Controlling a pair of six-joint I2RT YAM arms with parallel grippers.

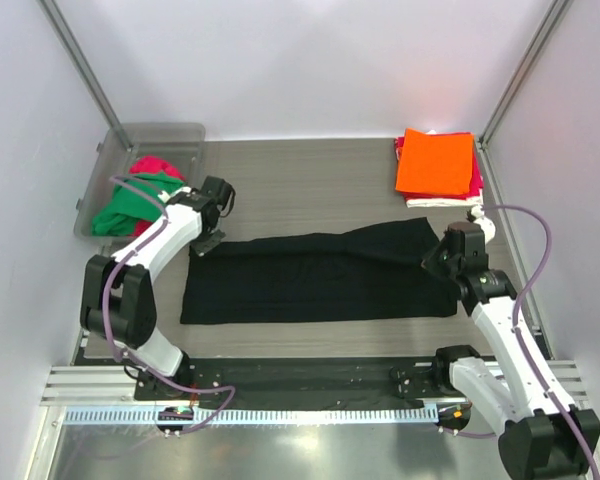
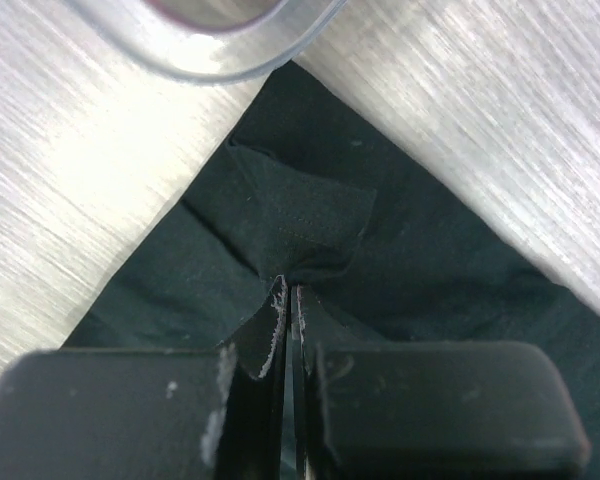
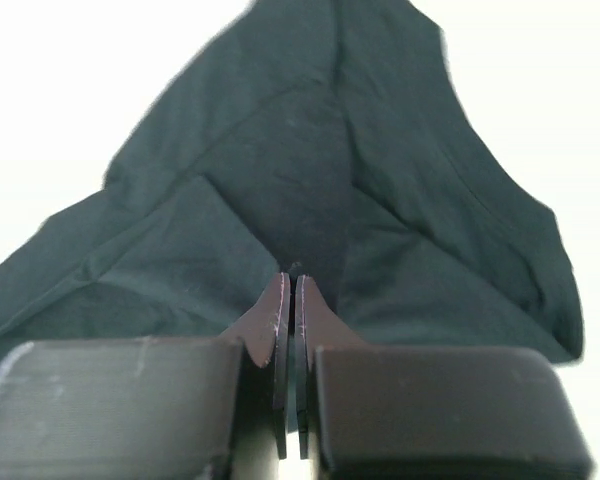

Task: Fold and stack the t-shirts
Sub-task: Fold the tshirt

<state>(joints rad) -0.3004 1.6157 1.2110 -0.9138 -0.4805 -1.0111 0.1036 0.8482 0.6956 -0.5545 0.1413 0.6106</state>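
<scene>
my left tool (image 1: 208,240): clenched on far-left corner of black t-shirt (image 1: 310,285) | my right tool (image 1: 437,262): clenched on its right edge | it lies spread across surface (image 1: 300,180)

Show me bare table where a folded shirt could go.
Bare table lies between the clear bin and the folded stack, beyond the black shirt. A thinner strip runs along its near edge. The middle is crowded: left gripper and right gripper pinch the shirt.
</scene>
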